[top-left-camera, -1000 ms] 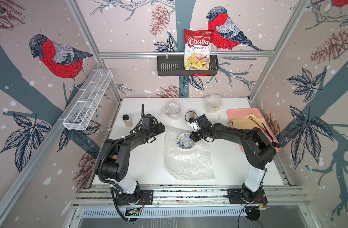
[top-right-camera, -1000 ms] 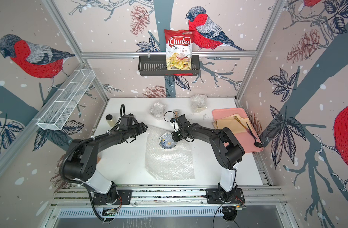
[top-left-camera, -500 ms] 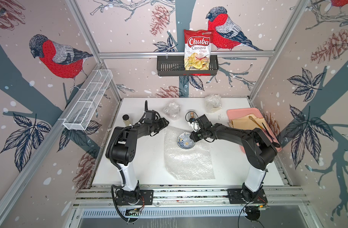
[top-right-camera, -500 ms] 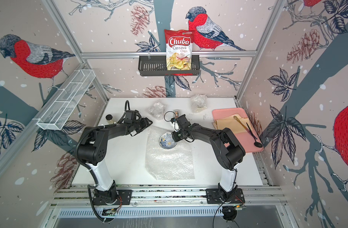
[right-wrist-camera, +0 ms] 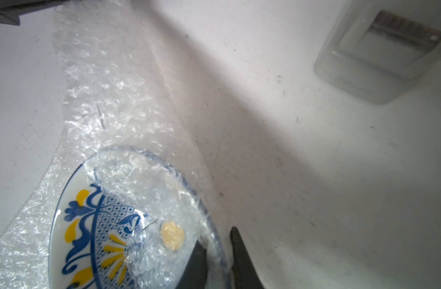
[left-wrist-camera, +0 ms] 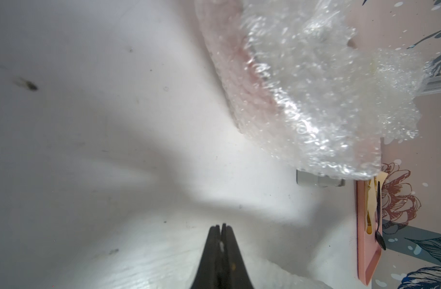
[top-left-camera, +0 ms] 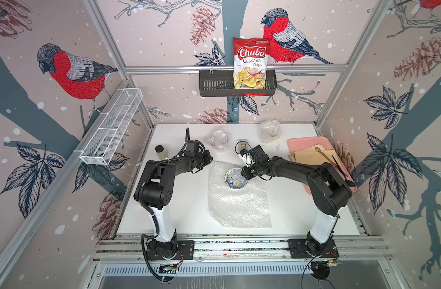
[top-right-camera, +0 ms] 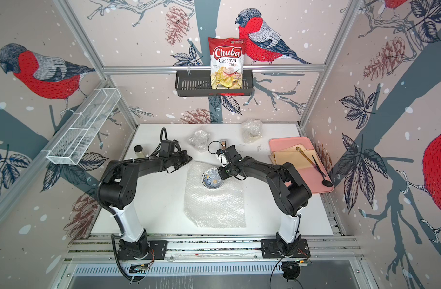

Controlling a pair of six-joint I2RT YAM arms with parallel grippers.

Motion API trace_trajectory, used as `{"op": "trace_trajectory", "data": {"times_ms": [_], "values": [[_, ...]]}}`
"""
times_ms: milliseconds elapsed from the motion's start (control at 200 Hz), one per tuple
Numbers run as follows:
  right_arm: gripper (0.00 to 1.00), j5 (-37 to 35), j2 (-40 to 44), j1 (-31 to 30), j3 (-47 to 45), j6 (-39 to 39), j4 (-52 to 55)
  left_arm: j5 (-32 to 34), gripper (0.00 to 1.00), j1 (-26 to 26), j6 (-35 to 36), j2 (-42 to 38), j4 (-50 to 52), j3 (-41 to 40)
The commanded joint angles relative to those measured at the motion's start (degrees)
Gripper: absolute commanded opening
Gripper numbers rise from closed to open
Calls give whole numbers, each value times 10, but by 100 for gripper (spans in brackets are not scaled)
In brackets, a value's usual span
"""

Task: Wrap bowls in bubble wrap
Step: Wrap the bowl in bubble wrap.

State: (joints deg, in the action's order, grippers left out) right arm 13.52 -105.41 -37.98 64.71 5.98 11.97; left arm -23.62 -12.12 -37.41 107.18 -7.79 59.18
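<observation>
My right gripper [right-wrist-camera: 215, 237] was closed on the right-hand rim of the blue-and-yellow bowl [top-left-camera: 232, 178], one finger inside and one outside. A flap of the bubble wrap sheet [top-left-camera: 237, 205] was folded over part of the bowl's patterned inside. The bowl sat on the far end of that sheet, mid-table. My left gripper [left-wrist-camera: 220, 226] was fully closed at the sheet's far left corner; I could not tell whether it had pinched the edge. A crumpled bundle [top-left-camera: 218, 140] of bubble wrap lay behind the sheet. A second bundle [top-left-camera: 269, 130] lay further right, near the pink tray [top-left-camera: 299, 145].
</observation>
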Motion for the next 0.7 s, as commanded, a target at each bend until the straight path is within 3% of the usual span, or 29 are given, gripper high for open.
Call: {"op": "trace_trajectory", "data": {"times_ms": [0,240,430,695], "values": [[16,-12,2,0,-1,3,-21,17,0,-1,13,-20,2,-2],[14,-31,7,1,-9,14,-32,11,0,-26,18,-79,32,-8],[13,-32,5,1,-16,22,-41,-79,0,-59,-17,-128,1,-42],[13,-24,-4,3,-16,28,-49,-139,0,-132,-77,-153,-53,-85]]}}
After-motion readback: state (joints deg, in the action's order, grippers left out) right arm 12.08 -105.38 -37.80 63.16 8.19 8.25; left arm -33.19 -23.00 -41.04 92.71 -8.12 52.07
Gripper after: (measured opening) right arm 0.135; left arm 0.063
